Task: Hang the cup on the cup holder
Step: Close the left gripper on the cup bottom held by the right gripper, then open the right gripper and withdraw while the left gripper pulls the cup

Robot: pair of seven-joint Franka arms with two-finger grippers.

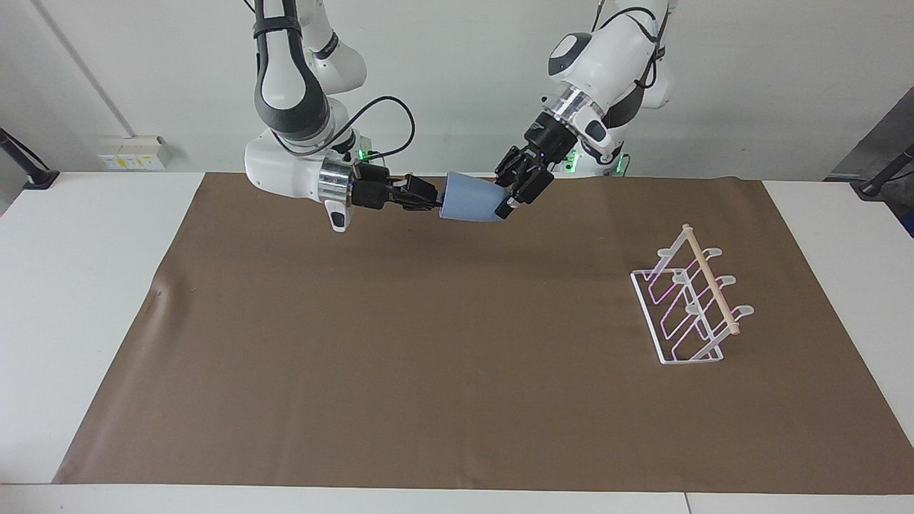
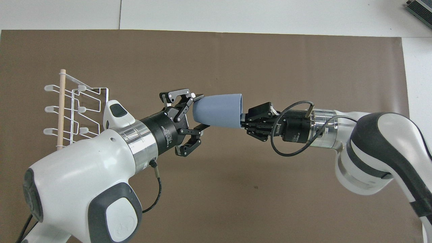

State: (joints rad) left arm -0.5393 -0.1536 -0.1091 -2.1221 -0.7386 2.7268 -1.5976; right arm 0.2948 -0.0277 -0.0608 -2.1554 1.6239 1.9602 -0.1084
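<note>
- R gripper (image 2: 243,122) pinches cup (image 2: 217,110) rim, held sideways over mat for handoff.
- L gripper (image 2: 197,111) fingers straddle cup base; contact unclear.
- Holder (image 1: 689,303) sits at L arm's end, so I pass to L.

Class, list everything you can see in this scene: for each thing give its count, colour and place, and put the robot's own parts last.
cup: one, light blue, on its side in the air between the two grippers.
cup holder: one, white wire with a wooden dowel, on the mat toward the left arm's end.
mat: one, brown, covering the table.
table: one, white.
right gripper: one, black, shut on the cup's rim.
left gripper: one, black, open around the cup's base.
</note>
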